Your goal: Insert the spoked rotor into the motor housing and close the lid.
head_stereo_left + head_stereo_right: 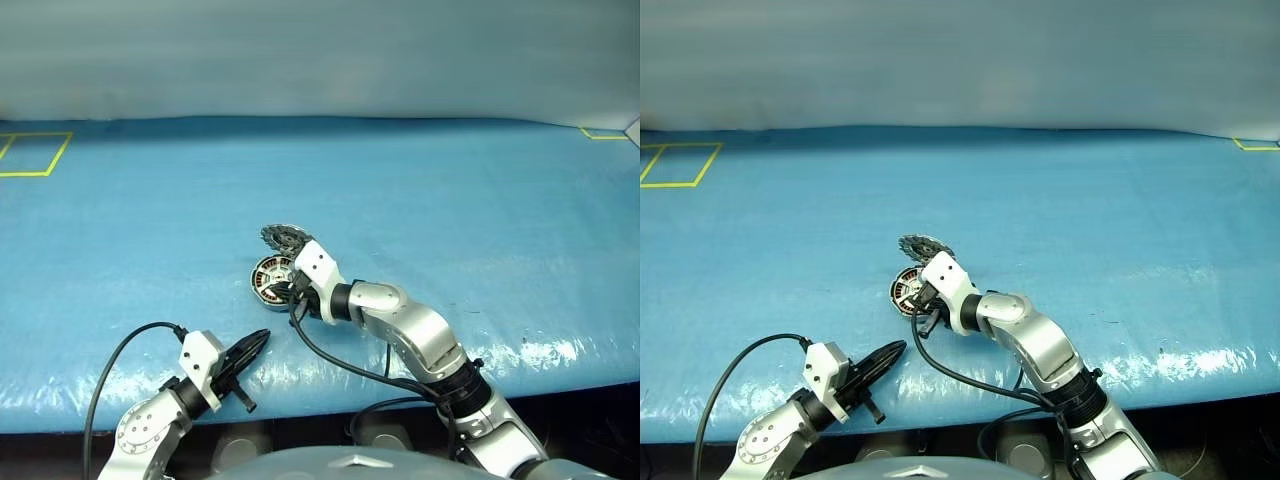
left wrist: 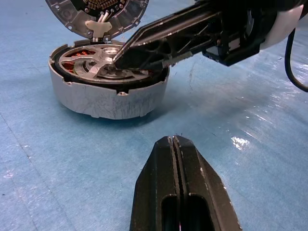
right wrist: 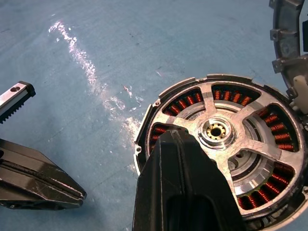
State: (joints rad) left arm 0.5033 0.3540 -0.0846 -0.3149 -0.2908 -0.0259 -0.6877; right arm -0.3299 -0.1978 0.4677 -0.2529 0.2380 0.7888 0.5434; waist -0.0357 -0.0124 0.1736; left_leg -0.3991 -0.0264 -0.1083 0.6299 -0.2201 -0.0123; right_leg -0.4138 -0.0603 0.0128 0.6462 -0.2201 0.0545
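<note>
The spoked rotor [image 3: 243, 144] lies flat inside the motor housing [image 2: 108, 98], its silver spokes and rim level with the housing's upper edge and the copper-brown windings [image 3: 280, 136] showing between the spokes. The housing stands on the blue table cover [image 1: 450, 200], near the front edge. The lid [image 1: 283, 238] stands raised at the housing's far edge, tilted up, its dark segmented inner face turned toward the robot. The right gripper [image 2: 120, 58] has its two black fingers pressed together with nothing between them; the closed tip rests on or just above the rotor, beside the central hub [image 3: 215, 130] on the near side, and contact cannot be confirmed. The lid therefore lies to the right of where this tip points, on the far side of the housing, and the hinge line runs more along than across the reach direction. The right arm is much the nearer one. The left gripper [image 1: 244, 357] is likewise pressed together and empty, hovering low over the cover, well short of the housing and pointing toward it. Judged from this layout, insertion appears complete or nearly so, and the remaining step is to tip the lid forward and down over the rotor.
</note>
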